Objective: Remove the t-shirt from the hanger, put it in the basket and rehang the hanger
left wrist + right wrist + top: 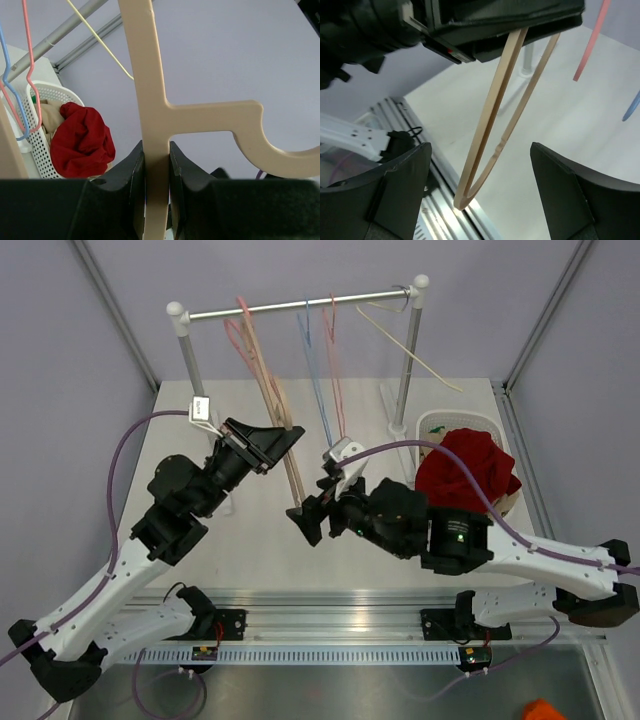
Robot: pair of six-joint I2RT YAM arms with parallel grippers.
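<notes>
A bare beige hanger (272, 390) is held slanted, off the rail (300, 304). My left gripper (284, 440) is shut on its shoulder bar just beside the hook, which the left wrist view shows as a beige bar (156, 100) clamped between the jaws (156, 150). My right gripper (313, 505) is open at the hanger's lower end; in the right wrist view the hanger's loop (487, 160) hangs between the spread fingers (402, 192) without touching them. The red t-shirt (465, 468) lies bunched in the white basket (440, 422), also seen in the left wrist view (80, 142).
The rail stands on two white posts (188, 360). Pink (240, 335), blue (315, 370), another pink (336, 370) and a cream hanger (410, 340) hang on it. A beige cloth (50, 115) lies under the t-shirt in the basket. A metal track (330, 605) runs along the near table edge.
</notes>
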